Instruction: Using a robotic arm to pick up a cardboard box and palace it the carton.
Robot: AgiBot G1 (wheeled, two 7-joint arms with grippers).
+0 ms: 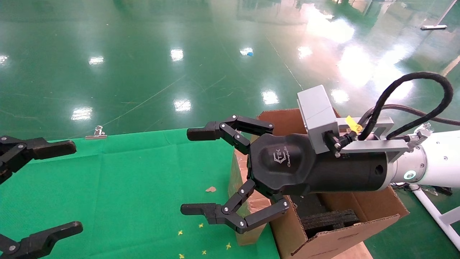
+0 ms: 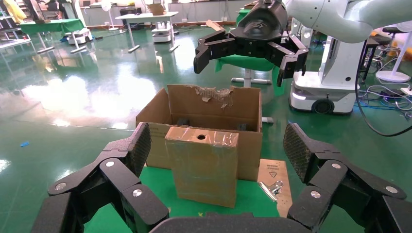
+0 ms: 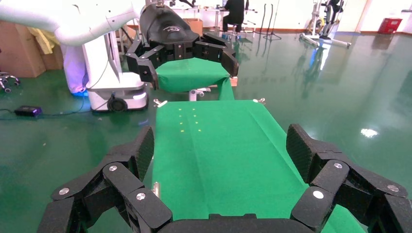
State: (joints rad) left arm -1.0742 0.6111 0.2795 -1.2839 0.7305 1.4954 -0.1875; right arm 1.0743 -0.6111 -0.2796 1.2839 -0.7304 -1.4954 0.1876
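The small brown cardboard box stood upright by the carton, half hidden behind the right claw, spread wide and empty.

One cardboard box, one carton, two grippers, a few binder clips.

Left gripper jaws spread, cardboard box upright before carton
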